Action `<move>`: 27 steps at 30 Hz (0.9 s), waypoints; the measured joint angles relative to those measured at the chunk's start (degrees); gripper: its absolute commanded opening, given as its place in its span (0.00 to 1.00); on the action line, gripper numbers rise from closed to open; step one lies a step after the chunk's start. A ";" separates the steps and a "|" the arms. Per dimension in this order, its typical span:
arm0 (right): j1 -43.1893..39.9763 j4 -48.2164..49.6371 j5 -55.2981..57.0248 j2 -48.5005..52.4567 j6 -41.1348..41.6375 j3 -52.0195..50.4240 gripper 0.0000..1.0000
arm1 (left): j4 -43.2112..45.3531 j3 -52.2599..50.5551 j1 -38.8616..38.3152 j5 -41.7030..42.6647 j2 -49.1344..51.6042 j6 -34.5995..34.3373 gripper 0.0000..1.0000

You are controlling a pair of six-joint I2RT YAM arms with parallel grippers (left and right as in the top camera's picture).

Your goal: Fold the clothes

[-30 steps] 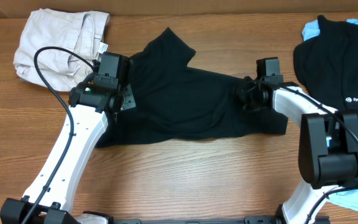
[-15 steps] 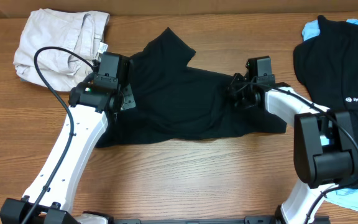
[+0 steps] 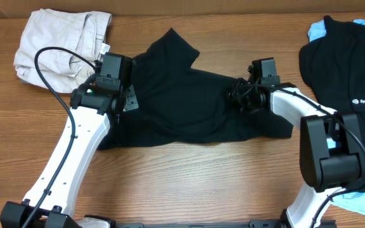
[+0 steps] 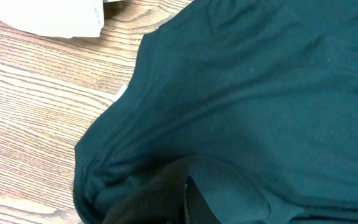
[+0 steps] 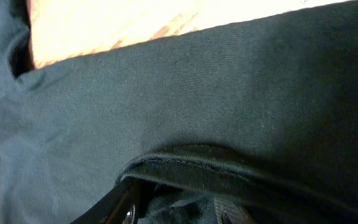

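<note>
A plain black T-shirt point(image 3: 182, 104) lies crumpled across the middle of the wooden table point(image 3: 201, 177). At the shirt's left edge my left gripper point(image 3: 127, 101) is shut, with dark cloth point(image 4: 260, 93) bunched round its jaws point(image 4: 188, 208). My right gripper point(image 3: 237, 96) rests on the shirt's right part, over a folded-in edge. In the right wrist view its fingers point(image 5: 126, 205) stand apart, with a hemmed fold point(image 5: 197, 165) lying loose between and over them. Beige trousers point(image 3: 56, 44) lie at the far left.
A black shirt with a white logo point(image 3: 347, 69) lies at the far right on top of a light-blue garment point(image 3: 319, 28). More light-blue cloth point(image 3: 363, 202) shows at the front right corner. A pale corner of the trousers point(image 4: 55, 15) shows in the left wrist view.
My right gripper moved left over the shirt, and its jaws have parted. The left arm has not moved.
</note>
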 measured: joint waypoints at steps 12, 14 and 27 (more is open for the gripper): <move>-0.07 -0.11 -0.94 -0.04 -2.10 -0.09 0.20 | 0.15 0.00 0.00 0.00 0.00 0.00 0.04; -0.07 0.39 -0.76 -0.04 -2.05 -0.35 0.15 | 0.15 0.00 0.00 0.00 0.00 0.00 0.04; -3.10 -5.42 -0.92 -0.74 -2.43 -0.04 0.04 | 0.24 0.00 0.00 -0.68 0.00 0.00 0.04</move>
